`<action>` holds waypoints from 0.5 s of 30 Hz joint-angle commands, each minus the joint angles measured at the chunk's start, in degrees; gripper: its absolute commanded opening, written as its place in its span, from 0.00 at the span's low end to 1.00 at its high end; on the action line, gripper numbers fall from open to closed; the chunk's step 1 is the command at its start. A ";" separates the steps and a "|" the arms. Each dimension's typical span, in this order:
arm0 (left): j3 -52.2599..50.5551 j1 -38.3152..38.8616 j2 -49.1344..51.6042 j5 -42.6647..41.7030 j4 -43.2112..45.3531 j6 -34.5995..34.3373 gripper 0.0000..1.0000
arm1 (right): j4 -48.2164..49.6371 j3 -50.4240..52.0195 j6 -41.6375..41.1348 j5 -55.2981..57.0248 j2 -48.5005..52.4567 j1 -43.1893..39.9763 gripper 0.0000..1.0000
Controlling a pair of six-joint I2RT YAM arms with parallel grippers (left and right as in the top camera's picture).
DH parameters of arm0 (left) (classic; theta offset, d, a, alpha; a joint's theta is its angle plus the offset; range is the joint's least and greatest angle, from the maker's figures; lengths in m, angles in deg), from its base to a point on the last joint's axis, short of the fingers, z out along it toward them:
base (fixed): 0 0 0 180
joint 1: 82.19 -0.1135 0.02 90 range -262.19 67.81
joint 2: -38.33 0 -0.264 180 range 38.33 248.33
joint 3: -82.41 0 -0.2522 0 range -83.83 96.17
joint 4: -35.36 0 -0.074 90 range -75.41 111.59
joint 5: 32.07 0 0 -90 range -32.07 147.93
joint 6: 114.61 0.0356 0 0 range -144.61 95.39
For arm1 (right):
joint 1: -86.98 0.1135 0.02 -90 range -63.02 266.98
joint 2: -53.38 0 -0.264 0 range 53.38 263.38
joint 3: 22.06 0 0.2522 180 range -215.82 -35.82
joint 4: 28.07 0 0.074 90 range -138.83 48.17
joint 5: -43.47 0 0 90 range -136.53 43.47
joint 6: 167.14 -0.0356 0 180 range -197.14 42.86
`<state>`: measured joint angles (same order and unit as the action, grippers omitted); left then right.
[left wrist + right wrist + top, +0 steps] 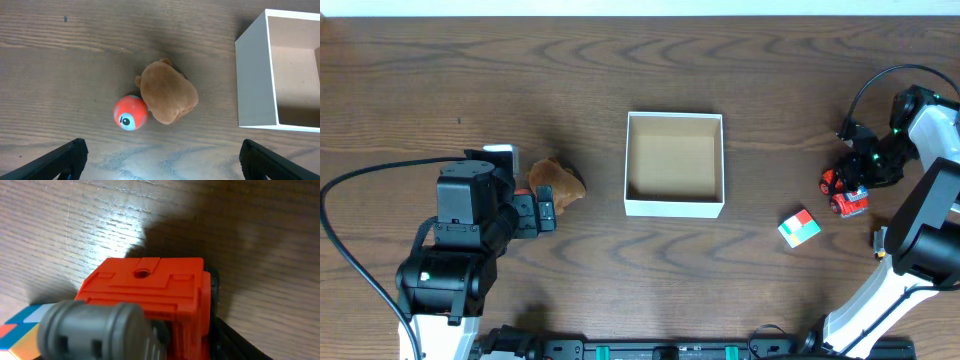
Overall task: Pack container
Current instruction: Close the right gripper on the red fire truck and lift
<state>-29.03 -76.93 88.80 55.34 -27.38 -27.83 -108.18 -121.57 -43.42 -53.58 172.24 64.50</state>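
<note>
Overhead: container (pixel 674 208) mid-table, open side up, white walls, tan floor in plain view. Left of container, near but apart: brown plush toy (pixel 558 182). Left gripper (pixel 542 212) just beside plush, on the side away from container.

Left wrist: fingers (pixel 65 157) spread wide apart, short of plush (pixel 167 92), not touching it. Orange ball (pixel 130 113) with eye print, touching plush on the side away from container (pixel 255 75).

Right of container, well apart: red toy truck (pixel 845 194), right gripper (pixel 865 168) low over it. Multicoloured cube (pixel 799 227) between container and truck, nearer truck, touching neither.

Right wrist: truck (pixel 150 290) fills view, grey cylinder (pixel 92 327) on its near end. One dark finger (pixel 235 340) against wheel side, other finger out of view. Clamped or apart: cannot tell.
</note>
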 commanded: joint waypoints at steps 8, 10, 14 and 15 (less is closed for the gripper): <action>1.05 -0.11 0.02 0.09 0.24 -0.74 0.98 | 2.49 0.31 -6.54 -0.46 0.59 0.55 0.26; 1.05 -0.11 0.02 0.09 0.24 -0.76 0.98 | 2.75 0.31 -6.97 -0.48 0.59 0.72 0.20; 1.05 -0.11 0.02 0.09 0.24 -0.76 0.98 | 3.21 0.31 -7.15 -0.48 0.59 1.29 0.06; 1.05 -0.11 0.02 0.09 0.24 -0.76 0.98 | 3.34 0.31 -7.15 -0.46 0.59 1.49 0.04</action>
<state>-29.03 -76.93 88.80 55.34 -27.38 -27.83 -105.97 -121.57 -49.26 -54.10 172.05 64.65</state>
